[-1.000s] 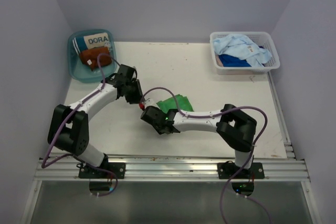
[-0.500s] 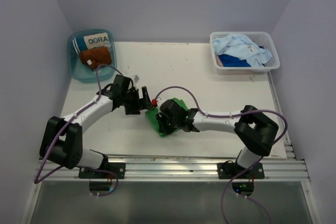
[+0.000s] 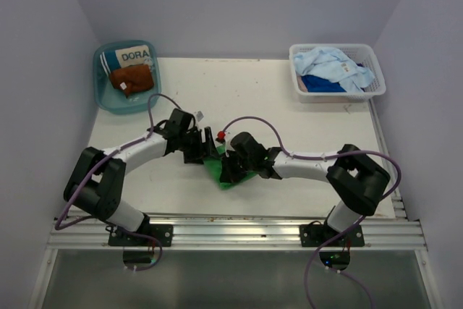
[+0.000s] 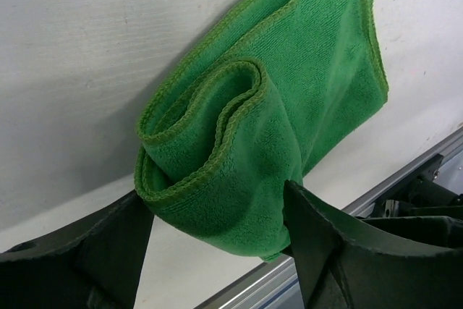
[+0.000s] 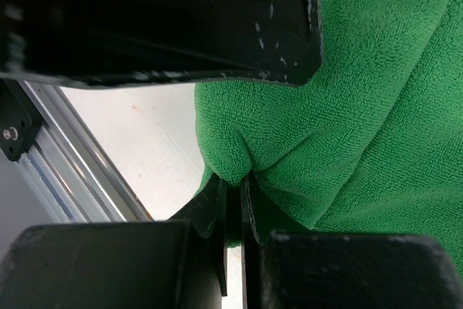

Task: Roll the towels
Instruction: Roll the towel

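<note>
A bright green terry-cloth towel (image 3: 215, 168) (image 4: 289, 121) (image 5: 362, 106) lies partly rolled on the scuffed white tabletop (image 3: 311, 124), well towards the front and to the right of the round-cornered teal plastic tub (image 3: 96, 77). The left claw (image 3: 206, 151) (image 4: 217, 204) is spread wide, its fingers either side of the towel's rolled end. The right claw (image 3: 231, 171) (image 5: 231, 197) is clenched on a pinch of the green cloth. Inside the tub sit a rust-brown towel (image 3: 132, 77) and a white-and-teal item printed DORA (image 3: 135, 55). Far to the right of the tub, along the same back edge, a white slatted plastic basket (image 3: 336, 95) holds a light blue towel (image 3: 333, 61) over a dark blue towel (image 3: 322, 83). Pale lavender walls (image 3: 239, 5) close in three sides. An aluminium rail (image 3: 239, 231) runs along the edge opposite the tub.
</note>
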Controlling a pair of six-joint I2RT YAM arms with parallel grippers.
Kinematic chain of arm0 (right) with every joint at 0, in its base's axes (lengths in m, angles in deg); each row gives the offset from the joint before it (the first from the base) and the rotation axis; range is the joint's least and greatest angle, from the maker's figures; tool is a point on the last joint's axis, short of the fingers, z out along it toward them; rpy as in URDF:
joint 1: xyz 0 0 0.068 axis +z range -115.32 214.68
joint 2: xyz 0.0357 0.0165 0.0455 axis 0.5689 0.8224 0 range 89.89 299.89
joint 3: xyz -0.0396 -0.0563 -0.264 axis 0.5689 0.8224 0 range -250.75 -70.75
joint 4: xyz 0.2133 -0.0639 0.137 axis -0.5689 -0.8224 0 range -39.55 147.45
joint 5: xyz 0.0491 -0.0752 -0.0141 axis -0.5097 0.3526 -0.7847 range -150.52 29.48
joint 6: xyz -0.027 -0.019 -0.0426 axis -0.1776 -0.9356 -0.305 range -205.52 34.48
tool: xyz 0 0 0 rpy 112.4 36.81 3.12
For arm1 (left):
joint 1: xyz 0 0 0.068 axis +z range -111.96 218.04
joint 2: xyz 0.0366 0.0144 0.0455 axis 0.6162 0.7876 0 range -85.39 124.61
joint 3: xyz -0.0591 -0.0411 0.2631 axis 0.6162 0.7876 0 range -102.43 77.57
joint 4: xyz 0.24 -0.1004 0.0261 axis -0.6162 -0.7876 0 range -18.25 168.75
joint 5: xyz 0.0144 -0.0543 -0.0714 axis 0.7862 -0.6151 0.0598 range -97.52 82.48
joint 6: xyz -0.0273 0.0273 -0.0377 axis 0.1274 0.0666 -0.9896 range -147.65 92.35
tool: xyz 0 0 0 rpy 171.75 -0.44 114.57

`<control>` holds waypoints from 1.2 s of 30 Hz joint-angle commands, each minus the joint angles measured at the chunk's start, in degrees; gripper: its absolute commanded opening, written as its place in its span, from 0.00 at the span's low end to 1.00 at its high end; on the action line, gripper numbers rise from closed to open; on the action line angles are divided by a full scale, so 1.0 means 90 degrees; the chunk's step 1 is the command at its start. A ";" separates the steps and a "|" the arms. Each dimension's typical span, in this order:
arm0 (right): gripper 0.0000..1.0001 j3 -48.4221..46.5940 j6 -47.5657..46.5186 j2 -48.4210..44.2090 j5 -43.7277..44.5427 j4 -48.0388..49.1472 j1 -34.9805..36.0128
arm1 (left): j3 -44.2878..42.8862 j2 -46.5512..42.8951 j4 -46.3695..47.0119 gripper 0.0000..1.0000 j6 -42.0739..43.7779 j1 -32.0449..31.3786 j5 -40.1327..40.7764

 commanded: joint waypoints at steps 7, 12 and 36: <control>0.00 0.0016 0.0037 -0.0365 -0.0088 0.0053 -0.0033 | -0.0155 0.0316 0.0335 0.47 -0.0213 -0.0133 0.0371; 0.06 -0.0208 -0.0167 -0.0434 0.0565 -0.0464 0.0006 | -0.0312 0.0209 -0.0143 0.16 -0.0360 -0.0142 0.0566; 0.64 -0.1907 -0.1378 0.0737 0.3711 -0.1422 0.1735 | -0.0165 -0.0163 -0.0583 0.00 -0.1083 -0.0162 0.0859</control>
